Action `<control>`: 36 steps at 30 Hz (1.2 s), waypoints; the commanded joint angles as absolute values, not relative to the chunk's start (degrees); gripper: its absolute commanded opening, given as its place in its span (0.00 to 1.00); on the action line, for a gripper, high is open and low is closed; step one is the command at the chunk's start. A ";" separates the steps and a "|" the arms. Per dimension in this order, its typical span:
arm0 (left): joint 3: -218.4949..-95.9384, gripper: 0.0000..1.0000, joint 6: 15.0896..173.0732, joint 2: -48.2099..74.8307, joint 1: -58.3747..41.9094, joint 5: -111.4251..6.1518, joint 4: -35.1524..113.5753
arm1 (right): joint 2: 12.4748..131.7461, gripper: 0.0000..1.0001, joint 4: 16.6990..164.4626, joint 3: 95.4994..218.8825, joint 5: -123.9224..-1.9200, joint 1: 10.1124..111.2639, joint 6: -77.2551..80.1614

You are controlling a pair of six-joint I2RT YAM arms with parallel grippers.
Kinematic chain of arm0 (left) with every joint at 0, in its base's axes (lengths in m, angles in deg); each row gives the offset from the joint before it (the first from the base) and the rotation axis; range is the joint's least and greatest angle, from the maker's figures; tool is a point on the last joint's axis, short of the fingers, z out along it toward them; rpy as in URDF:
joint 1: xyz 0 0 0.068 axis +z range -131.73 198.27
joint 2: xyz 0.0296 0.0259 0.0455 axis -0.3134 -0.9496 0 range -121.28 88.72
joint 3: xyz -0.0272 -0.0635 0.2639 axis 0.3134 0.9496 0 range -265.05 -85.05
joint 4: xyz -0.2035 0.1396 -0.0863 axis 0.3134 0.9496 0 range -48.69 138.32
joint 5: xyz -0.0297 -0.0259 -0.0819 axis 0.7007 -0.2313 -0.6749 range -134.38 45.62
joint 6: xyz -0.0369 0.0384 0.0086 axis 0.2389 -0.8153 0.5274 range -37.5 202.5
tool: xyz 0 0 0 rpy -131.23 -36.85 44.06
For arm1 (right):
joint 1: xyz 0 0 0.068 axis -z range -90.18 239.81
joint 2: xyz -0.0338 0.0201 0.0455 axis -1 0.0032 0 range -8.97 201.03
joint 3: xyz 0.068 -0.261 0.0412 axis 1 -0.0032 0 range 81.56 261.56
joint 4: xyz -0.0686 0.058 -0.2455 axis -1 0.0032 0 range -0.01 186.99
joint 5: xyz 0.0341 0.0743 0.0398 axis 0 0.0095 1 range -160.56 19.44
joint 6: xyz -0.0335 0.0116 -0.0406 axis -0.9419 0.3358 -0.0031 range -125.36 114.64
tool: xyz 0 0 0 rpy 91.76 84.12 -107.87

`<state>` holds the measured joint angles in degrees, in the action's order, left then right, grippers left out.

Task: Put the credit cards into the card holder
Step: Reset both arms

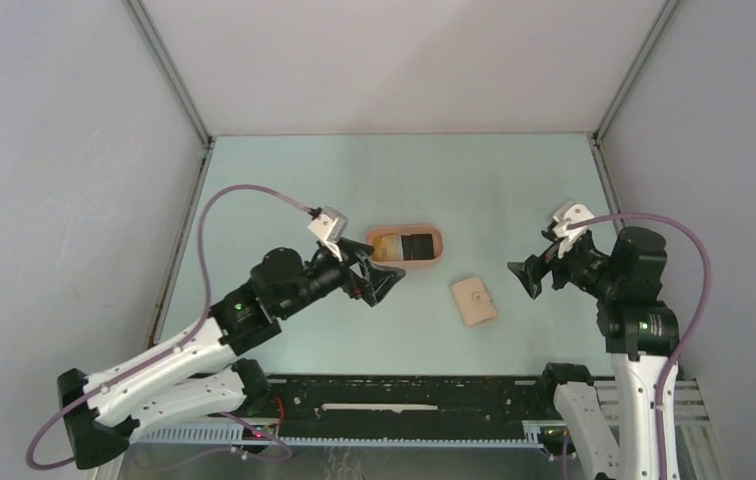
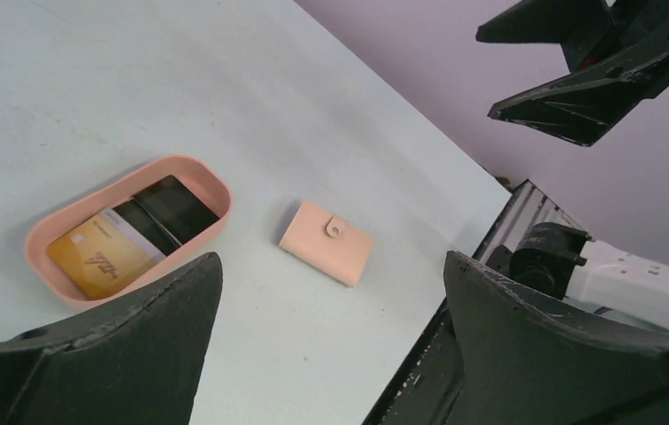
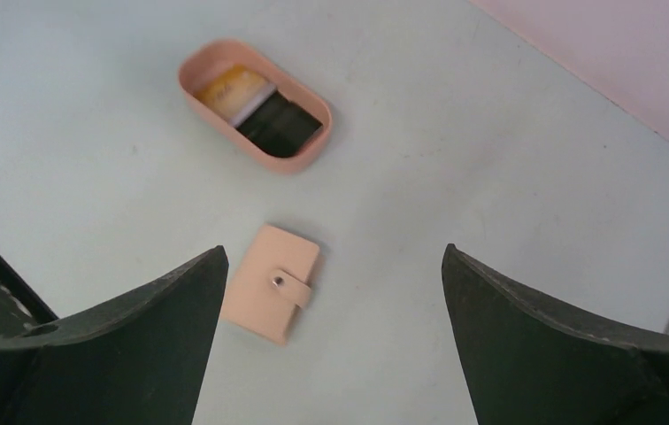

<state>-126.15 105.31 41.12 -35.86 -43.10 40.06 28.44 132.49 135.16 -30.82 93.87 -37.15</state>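
The beige-tan card holder lies closed and snapped on the table, also in the left wrist view and the right wrist view. The credit cards lie in a salmon-pink oval tray: a yellow-orange one and black ones. My left gripper is open and empty, hovering just near-left of the tray. My right gripper is open and empty, hovering right of the card holder. No pale blue card shows.
The pale green table is walled by grey panels at left, right and back. A black rail runs along the near edge between the arm bases. The right gripper shows at the top right of the left wrist view.
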 commanded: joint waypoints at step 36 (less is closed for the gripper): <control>-127.28 1.00 106.31 55.90 -35.61 -41.91 48.65 | 22.43 1.00 126.88 143.88 -26.05 95.70 -4.35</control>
